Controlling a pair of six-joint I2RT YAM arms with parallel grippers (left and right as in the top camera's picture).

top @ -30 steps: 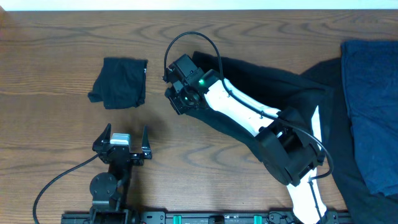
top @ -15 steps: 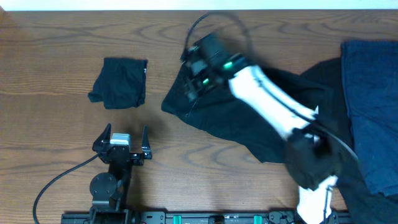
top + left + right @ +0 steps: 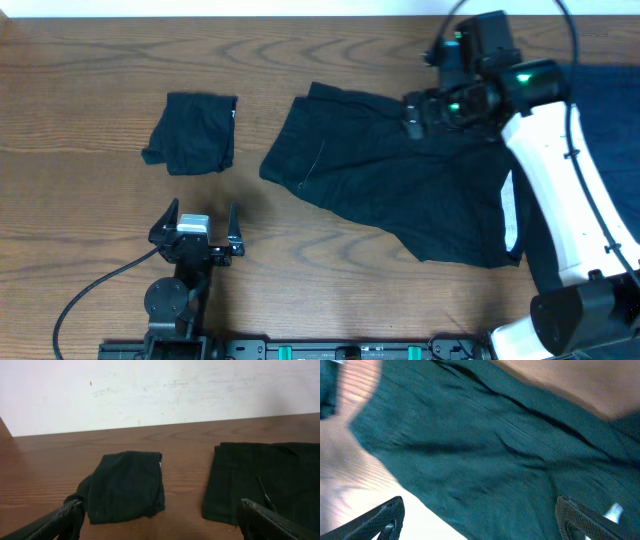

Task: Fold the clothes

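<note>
The right tool [image 3: 478, 512] is wide open and holds nothing. Right under it, the big black cloth [image 3: 390, 190] lies spread on the table [image 3: 80, 80]. It looks soft, light and floppy, so I would pinch a corner. The left tool [image 3: 160, 521] is open and empty too.

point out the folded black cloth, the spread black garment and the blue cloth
folded cloth [image 3: 192, 132]: overhead view, its middle.
black garment [image 3: 390, 195]: overhead view, middle of the spread fabric.
blue cloth [image 3: 615, 200]: overhead view, bare part near the picture's right edge.
</note>
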